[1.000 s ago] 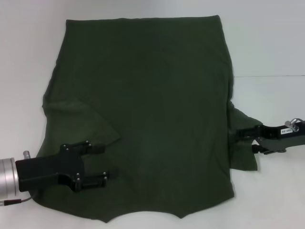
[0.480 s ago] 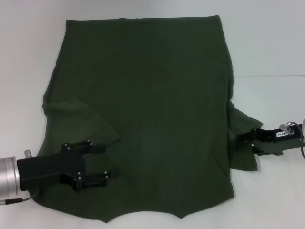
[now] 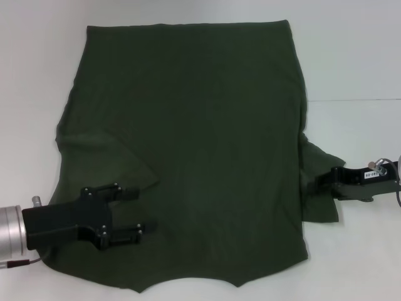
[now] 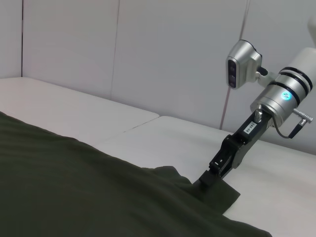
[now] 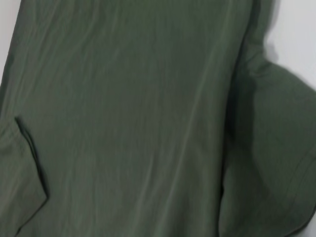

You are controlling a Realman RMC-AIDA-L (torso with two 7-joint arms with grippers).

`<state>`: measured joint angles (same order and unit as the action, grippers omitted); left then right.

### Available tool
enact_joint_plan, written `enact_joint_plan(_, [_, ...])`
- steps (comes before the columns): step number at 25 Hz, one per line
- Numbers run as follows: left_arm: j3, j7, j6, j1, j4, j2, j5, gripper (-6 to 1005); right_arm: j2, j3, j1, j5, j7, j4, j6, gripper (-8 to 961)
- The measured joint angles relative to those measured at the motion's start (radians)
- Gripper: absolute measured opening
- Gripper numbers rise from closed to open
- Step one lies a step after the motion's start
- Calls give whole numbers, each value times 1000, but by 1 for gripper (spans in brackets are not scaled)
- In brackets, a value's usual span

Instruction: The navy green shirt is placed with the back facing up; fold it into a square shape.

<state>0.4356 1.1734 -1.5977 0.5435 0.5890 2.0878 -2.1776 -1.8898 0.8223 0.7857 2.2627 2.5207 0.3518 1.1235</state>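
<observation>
While the navy green shirt [image 3: 194, 138] lies spread flat and plain side up across most of the white bench [image 3: 351, 56], both arms reach in from the near corners. Its left sleeve is folded inward over the body, leaving a diagonal edge near the left end effector [image 3: 128, 211]. That end effector sits over the shirt's near left part, its two black fingers [image 3: 122, 192] spread apart with nothing between them.

On the opposite side, the right sleeve [image 3: 318, 182] sticks out onto the bare bench. The right end effector [image 3: 313, 182] meets this sleeve at its outer part; in the left wrist view its tip [image 4: 206, 178] presses down onto the dark fabric. Whether its fingers are parted or pinched on the cloth cannot be told. Green fabric fills most of the right wrist view.
</observation>
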Motion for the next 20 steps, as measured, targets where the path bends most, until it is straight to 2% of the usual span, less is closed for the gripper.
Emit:
enact_joint_plan(3, [0, 0, 4, 0, 0, 0, 0, 808, -1, 0, -1, -1, -16, 0, -15, 325])
enact_joint_plan(9, [0, 0, 9, 0, 0, 0, 1, 804, -8, 1, -2, -1, -57, -1, -29, 328])
enact_joint_plan(17, [0, 0, 10, -1, 0, 0, 7, 799, -3, -2, -11, -2, -92, 7, -25, 14])
enact_joint_plan(20, [0, 0, 11, 0, 0, 0, 9, 799, 5, -11, -30, -7, -116, 23, -16, 14])
